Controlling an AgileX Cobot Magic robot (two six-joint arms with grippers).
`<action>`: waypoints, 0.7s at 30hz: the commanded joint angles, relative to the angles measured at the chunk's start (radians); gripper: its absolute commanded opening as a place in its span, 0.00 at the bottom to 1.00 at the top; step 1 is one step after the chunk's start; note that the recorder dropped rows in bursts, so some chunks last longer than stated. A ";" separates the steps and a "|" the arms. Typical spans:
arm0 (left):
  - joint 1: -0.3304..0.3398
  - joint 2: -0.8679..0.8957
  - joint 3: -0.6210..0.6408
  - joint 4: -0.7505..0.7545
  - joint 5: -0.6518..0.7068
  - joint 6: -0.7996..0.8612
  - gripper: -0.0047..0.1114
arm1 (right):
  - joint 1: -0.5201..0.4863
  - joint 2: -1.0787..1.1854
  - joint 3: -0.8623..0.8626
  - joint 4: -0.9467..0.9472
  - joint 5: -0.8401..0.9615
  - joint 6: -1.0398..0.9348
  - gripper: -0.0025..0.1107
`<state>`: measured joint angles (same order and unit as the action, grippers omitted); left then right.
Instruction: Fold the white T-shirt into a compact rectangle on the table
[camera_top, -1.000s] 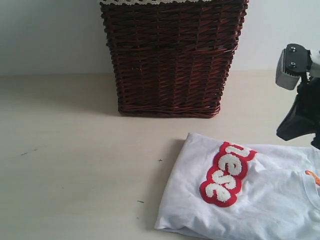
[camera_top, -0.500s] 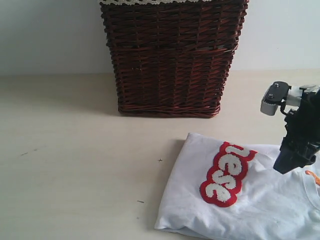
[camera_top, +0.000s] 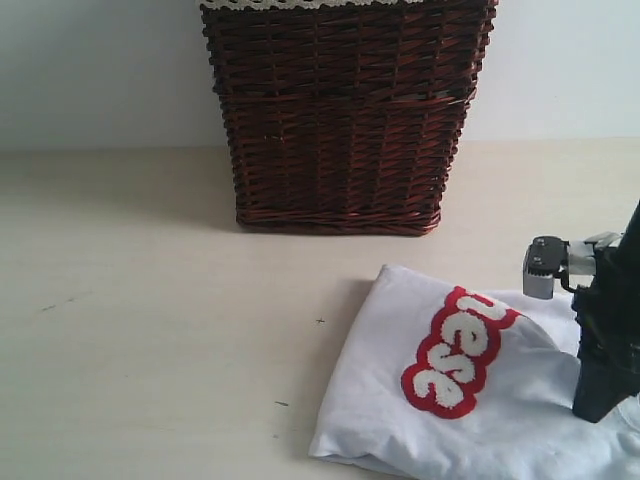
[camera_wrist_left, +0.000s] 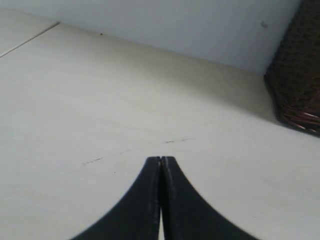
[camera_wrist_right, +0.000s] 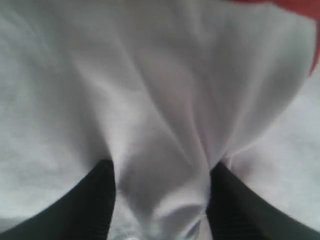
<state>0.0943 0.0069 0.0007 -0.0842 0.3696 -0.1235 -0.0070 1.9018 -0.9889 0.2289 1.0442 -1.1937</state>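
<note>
Your white T-shirt lies on the bench at the near right of the exterior view. It is partly folded, with its left edge doubled over and one rounded corner pointing toward the basket. The fuzzy white letters edged in red face up and run at a slant across the cloth. The far right part of the shirt runs out of the picture.

Your right gripper is down on the shirt at the right edge of the exterior view, just beside the letters, with its dark tip touching the cloth. From the right wrist camera you can see its two black fingers standing apart with a raised ridge of white cloth bunched between them. Creases fan out from that ridge. The jaws are spread and straddle the fold; you cannot tell from these views that they have clamped it.

Your left gripper shows only in its own wrist camera. Its fingers are pressed together tip to tip with nothing between them, and it hangs over bare bench well away from the shirt, with a corner of the basket in sight.

The basket is dark brown wicker with white lace trim along its top. It stands behind the shirt, apart from it, against the pale wall.
</note>
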 joint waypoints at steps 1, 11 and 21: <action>0.002 -0.007 -0.001 -0.006 -0.009 -0.006 0.04 | -0.005 -0.007 0.009 -0.020 0.034 -0.016 0.26; 0.002 -0.007 -0.001 -0.006 -0.009 -0.006 0.04 | -0.005 -0.096 0.005 -0.033 -0.043 -0.016 0.02; 0.002 -0.007 -0.001 -0.006 -0.009 -0.006 0.04 | -0.005 -0.095 0.005 -0.055 -0.274 0.123 0.02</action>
<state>0.0943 0.0069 0.0007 -0.0842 0.3696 -0.1235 -0.0070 1.7952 -0.9836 0.1840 0.8183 -1.0995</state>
